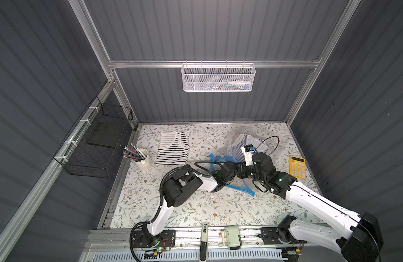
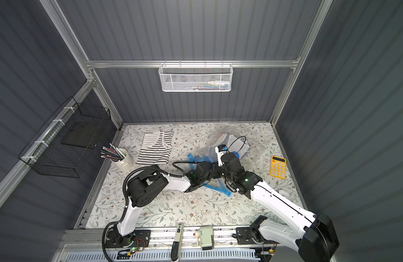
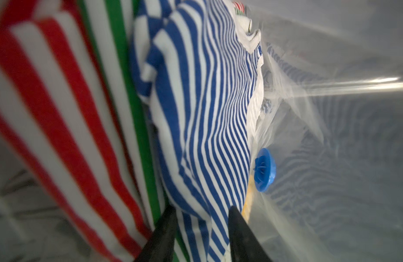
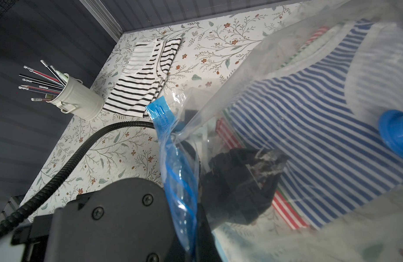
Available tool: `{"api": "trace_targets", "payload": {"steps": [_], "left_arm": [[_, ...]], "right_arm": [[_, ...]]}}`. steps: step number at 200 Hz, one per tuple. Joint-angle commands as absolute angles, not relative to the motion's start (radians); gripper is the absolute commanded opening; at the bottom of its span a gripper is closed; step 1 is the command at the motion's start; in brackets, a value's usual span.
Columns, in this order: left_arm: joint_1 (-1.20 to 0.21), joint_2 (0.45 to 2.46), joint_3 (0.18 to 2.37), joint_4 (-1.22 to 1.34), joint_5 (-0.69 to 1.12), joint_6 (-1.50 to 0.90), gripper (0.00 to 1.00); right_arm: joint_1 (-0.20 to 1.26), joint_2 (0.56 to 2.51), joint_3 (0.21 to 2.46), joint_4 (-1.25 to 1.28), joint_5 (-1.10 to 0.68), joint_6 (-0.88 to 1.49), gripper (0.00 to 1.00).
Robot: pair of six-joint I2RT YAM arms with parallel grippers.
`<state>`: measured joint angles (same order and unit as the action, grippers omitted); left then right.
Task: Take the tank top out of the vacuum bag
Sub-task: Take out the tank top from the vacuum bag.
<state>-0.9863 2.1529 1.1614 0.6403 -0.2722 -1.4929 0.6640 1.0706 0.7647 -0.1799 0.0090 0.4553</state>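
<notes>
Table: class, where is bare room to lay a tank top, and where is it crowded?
Free: the front strip of the table, bordered by the left arm, the right arm and the near rail; the back gap between the black-striped tank top and the vacuum bag. Crowded: mid-right, where both arms meet at the bag, beside the calculator.

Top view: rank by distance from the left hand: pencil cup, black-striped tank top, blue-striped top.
1. blue-striped top: in the vacuum bag, at the left hand.
2. black-striped tank top: back left.
3. pencil cup: left edge.
</notes>
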Motion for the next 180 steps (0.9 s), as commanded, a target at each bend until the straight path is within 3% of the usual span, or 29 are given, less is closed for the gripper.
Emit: {"api": "trace_targets", "payload": {"steps": [1,95,180], "left_arm": [[-0.979,2.177,1.172,0.570,-0.279,-1.514,0.40],[-0.968,2.205,1.277,0.485,-0.281,-1.511,0.41],[-0.968,2.232,1.254,0.506,-0.262,-1.566,0.34]], "right_arm": [[0.673,1.066,0.772,-0.165,-0.021,0.447,0.00],[0.672,1.045,0.773,-0.181,0.005,0.431,0.00],[0.673,1.047,0.776,-0.180,-0.003,0.435,0.00]]}}
